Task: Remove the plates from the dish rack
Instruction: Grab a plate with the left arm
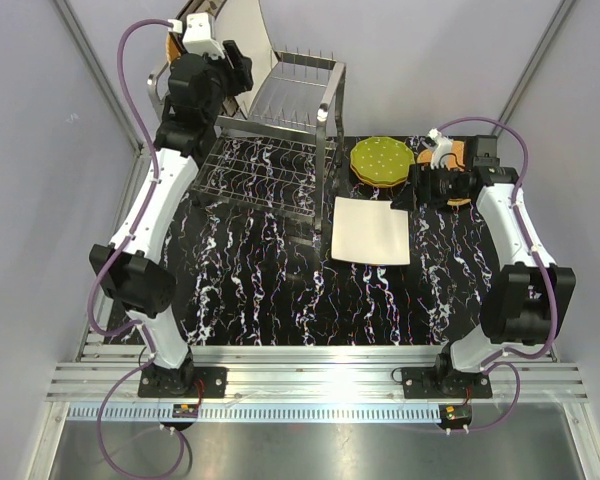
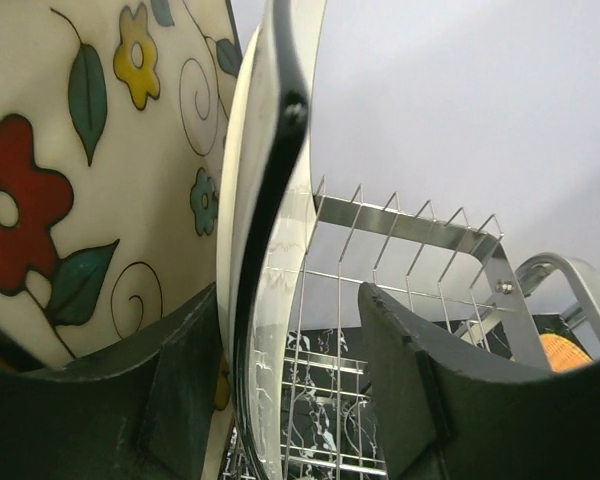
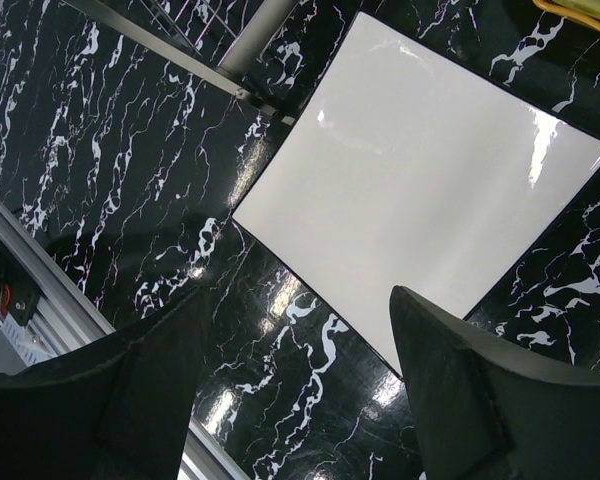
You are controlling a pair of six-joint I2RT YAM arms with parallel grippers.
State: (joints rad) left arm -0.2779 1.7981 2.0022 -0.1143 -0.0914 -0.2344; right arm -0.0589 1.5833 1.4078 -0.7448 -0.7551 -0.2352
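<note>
Cream china with a dark rim stands on edge between the spread jaws of the left gripper [image 2: 290,300]. This plate [image 2: 248,200] lies close against one finger [image 2: 180,380], with open air between it and the other finger, so nothing is pinched yet. Just outside the near finger a flowered plate [image 2: 70,180] also stands upright, crowding that side with red, yellow and blue blooms. Beyond the jaws run the steel prongs and top rail of the dish rack [image 2: 410,225]. Past the free finger, low down, a bit of orange wicker plate [image 2: 565,355] shows.

From above, the left gripper [image 1: 195,35] is at the far left end of the rack [image 1: 300,95].

The right gripper [image 3: 302,300] hangs with its jaws wide apart and nothing between them. Ahead of them a square plate [image 3: 420,170] lies flat, plain pale side up, with a rack leg [image 3: 260,40] beyond its corner. A green dotted plate [image 1: 382,160] sits on the table near the rack, just beside that gripper [image 1: 420,187].

The table is covered by a black mat [image 1: 280,290] veined in white like marble. A ribbed aluminium rail [image 1: 310,375] runs along the near edge, and pale grey walls [image 1: 30,150] close in the space.
</note>
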